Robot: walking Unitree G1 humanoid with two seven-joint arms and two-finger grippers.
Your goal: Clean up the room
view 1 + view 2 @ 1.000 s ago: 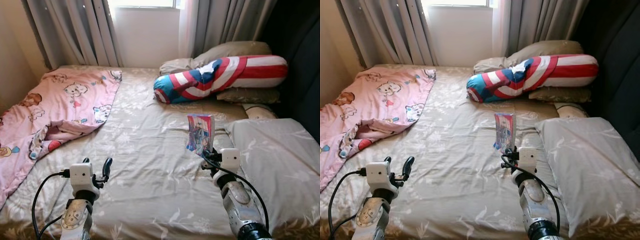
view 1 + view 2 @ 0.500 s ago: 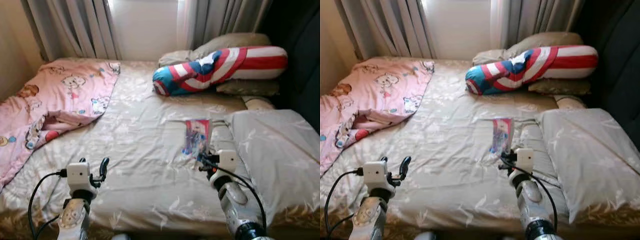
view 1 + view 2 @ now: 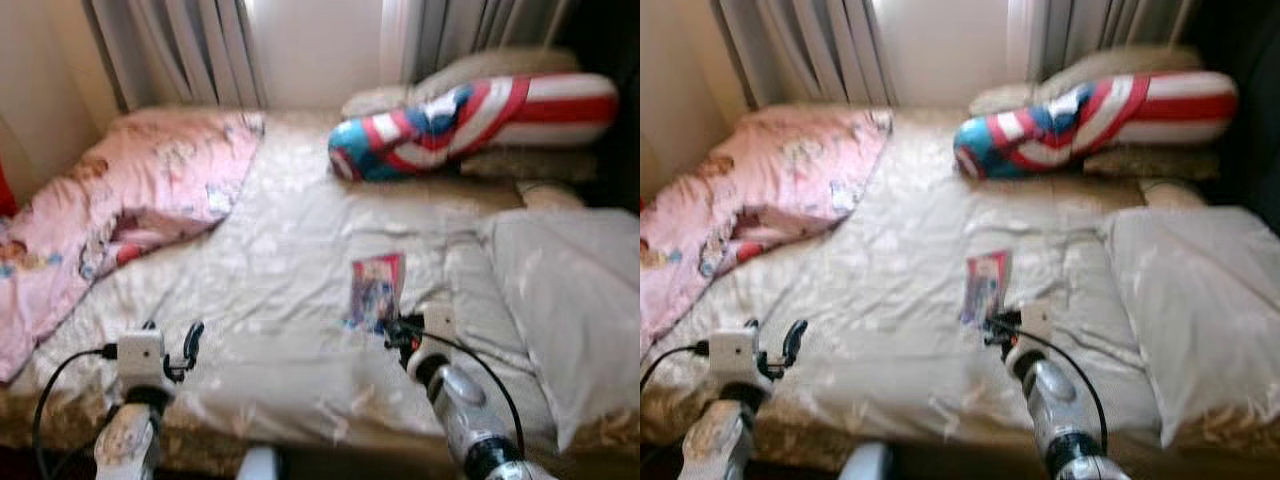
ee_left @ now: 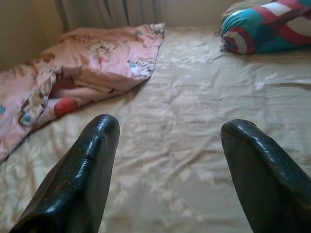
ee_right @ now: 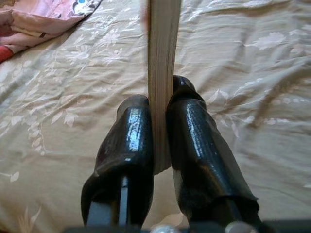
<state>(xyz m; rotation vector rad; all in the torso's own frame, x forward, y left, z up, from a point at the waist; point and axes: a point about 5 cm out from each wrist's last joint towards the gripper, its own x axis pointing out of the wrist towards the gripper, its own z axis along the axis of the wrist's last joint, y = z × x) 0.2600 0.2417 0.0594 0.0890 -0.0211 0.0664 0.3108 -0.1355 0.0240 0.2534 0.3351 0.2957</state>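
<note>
Over the near right of the bed (image 3: 270,250), my right end effector (image 5: 163,141) pinches the book (image 3: 376,290) by its lower edge (light, stiff, likely slippery), while my left end effector (image 4: 167,141) hangs released.

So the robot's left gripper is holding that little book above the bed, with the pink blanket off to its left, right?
Not quite: the right gripper holds the book, clamped between its two fingers, as the right wrist view shows. The left gripper is open with nothing in it. The pink blanket does lie on the bed's left side.
</note>
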